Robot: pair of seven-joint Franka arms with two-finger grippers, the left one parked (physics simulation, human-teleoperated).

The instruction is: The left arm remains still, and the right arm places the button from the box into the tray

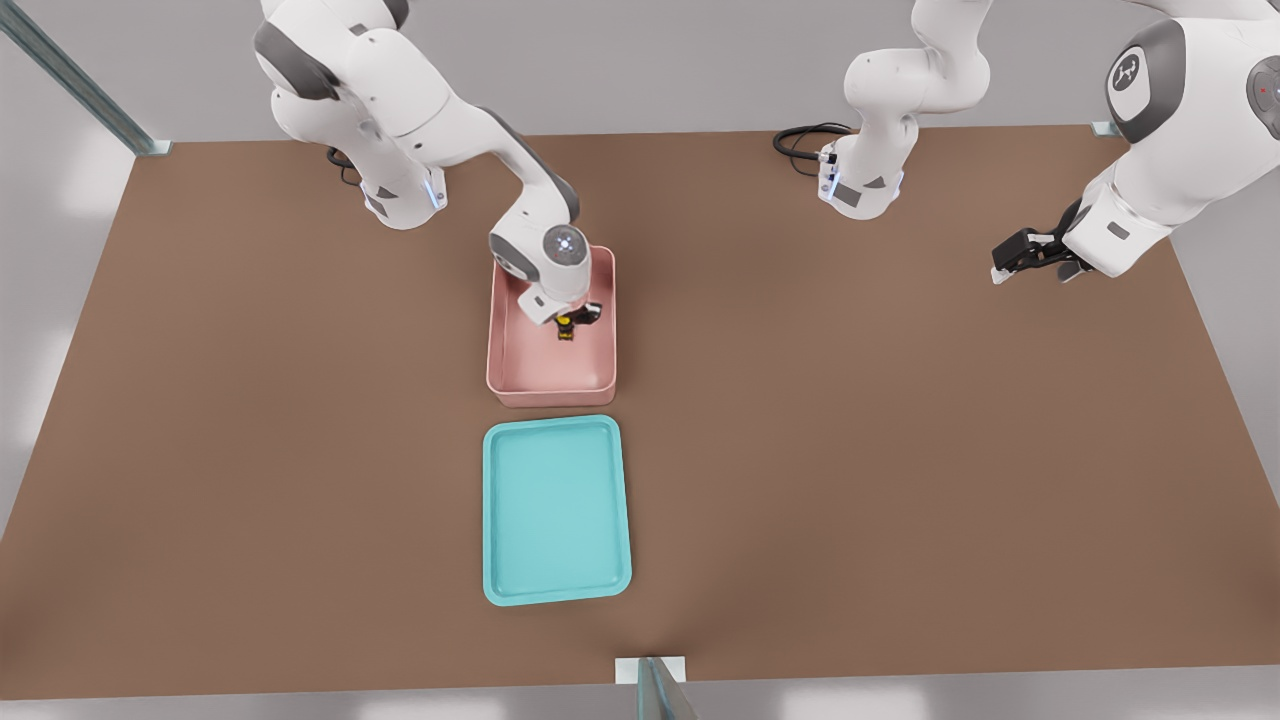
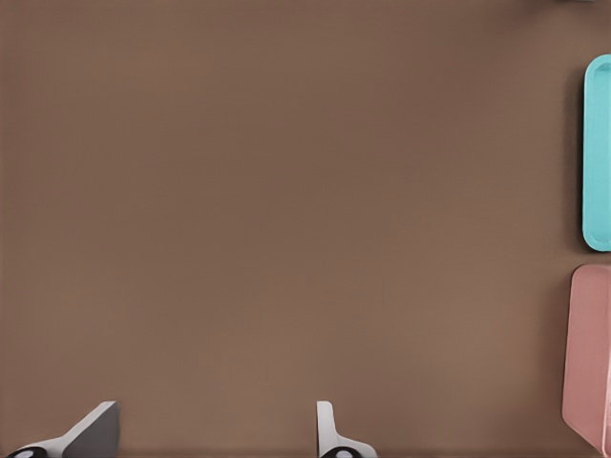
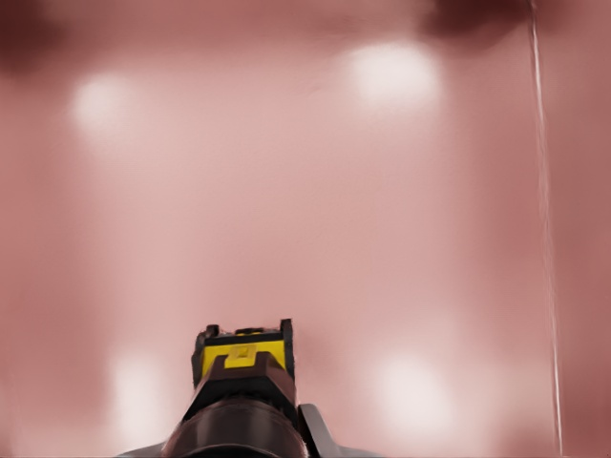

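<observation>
Claw (image 1: 572, 318) of the right arm, small and black, hangs inside the pink rectangular plastic box (image 1: 503, 372), clenched on the tiny push-button (image 1: 566, 330) with its yellow cap and short black body. In the right wrist view the button (image 3: 243, 355) sits right at the fingertips with the pink floor spread beyond it, so the part looks gripped and possibly just clear of the floor, though contact cannot be ruled out. The raised walls of the box mean the arm, by my reading, must lift straight up before travelling. The shallow turquoise rectangular tray (image 1: 492, 520) lies just beside the box on the brown worktop (image 1: 900, 450), nearer the camera, its low rim easing the drop.
</observation>
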